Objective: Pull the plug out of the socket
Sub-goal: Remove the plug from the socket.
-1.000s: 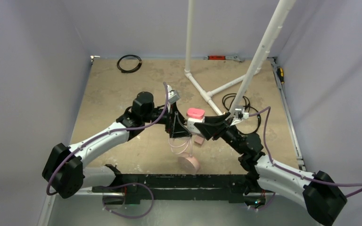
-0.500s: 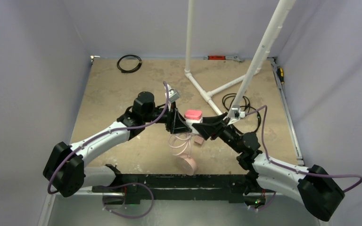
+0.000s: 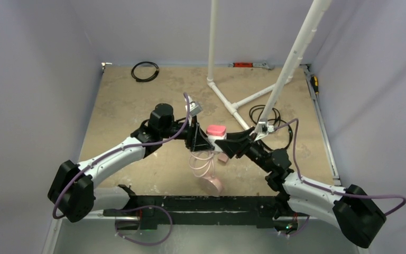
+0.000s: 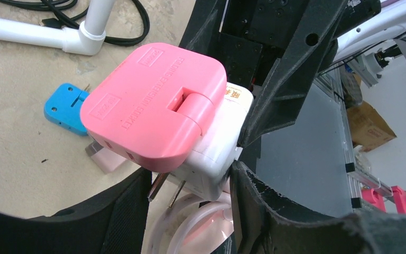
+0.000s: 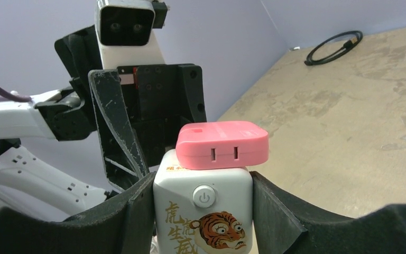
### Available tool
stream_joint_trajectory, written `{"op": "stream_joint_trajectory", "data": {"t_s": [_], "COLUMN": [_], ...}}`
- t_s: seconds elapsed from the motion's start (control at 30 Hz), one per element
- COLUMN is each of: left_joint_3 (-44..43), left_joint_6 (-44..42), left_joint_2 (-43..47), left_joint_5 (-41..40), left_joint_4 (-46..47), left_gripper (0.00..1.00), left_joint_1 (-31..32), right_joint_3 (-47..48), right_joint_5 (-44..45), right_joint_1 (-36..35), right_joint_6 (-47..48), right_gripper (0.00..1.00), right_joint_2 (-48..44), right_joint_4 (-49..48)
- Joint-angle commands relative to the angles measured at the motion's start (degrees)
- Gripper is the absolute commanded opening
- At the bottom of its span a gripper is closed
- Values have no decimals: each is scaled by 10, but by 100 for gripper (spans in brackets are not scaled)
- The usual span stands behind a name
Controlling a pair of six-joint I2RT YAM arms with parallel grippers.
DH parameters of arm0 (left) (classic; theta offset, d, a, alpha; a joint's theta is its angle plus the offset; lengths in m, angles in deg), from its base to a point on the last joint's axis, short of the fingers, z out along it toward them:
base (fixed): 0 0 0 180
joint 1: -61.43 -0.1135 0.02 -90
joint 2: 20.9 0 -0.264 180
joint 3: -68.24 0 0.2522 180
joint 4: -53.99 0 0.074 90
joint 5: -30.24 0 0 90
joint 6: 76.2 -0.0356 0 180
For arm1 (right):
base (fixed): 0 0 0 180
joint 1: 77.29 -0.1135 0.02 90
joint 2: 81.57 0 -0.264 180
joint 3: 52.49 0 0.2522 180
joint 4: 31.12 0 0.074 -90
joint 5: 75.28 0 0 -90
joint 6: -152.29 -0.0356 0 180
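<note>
My right gripper (image 5: 202,181) is shut on the socket (image 5: 203,211), a white cube with a tiger print and a power button, held above the table. The plug (image 5: 222,144), a flat pink head, sits pushed onto the cube's top face. In the left wrist view my left gripper (image 4: 190,177) has narrowed jaws around the socket's (image 4: 211,159) lower corner. One finger presses the cube and the other meets its metal prongs, under the plug (image 4: 153,100). The thin pink cable (image 3: 201,161) hangs in loops to a round pink disc (image 3: 214,183). From above, both grippers (image 3: 201,140) (image 3: 231,144) meet at the plug (image 3: 217,129).
A white pipe frame (image 3: 227,103) rises behind the grippers. Black cable coils lie at the far left (image 3: 145,71) and by the pipe foot (image 3: 259,114). A blue block (image 4: 66,108) and a small pink block (image 4: 103,156) lie on the table beneath. The black base rail (image 3: 201,203) spans the near edge.
My left gripper's jaws have closed in from wide around the socket's underside. The right arm has shifted slightly left with the socket. The hanging cable and disc have swung a little.
</note>
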Motion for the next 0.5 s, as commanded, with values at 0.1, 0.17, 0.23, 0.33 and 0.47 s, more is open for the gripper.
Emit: {"op": "stream_joint_trajectory", "data": {"t_s": [0.1,0.17,0.23,0.33,0.47], "left_joint_3": [-3,-3,-4,-6,-5], "left_joint_6": [-67,-82,-97,-112,-117], "left_joint_2": [37,47,54,59,63], "left_joint_5": [-26,-37,-45,-51,-52], "left_joint_4": [-24,-35,-49,-64,-66], "left_gripper": [0,0,0,0,0], "left_joint_1": [7,8,12,16,18], "right_joint_3": [58,78,94,107,132], "right_joint_5": [-26,-26,-34,-76,-169], "right_joint_1": [0,1,5,23,45], "right_joint_6": [5,24,38,41,51], "right_gripper": [66,73,80,88,92], "right_joint_2": [-40,-52,-58,-61,-38], "right_joint_4": [73,133,181,205,231]}}
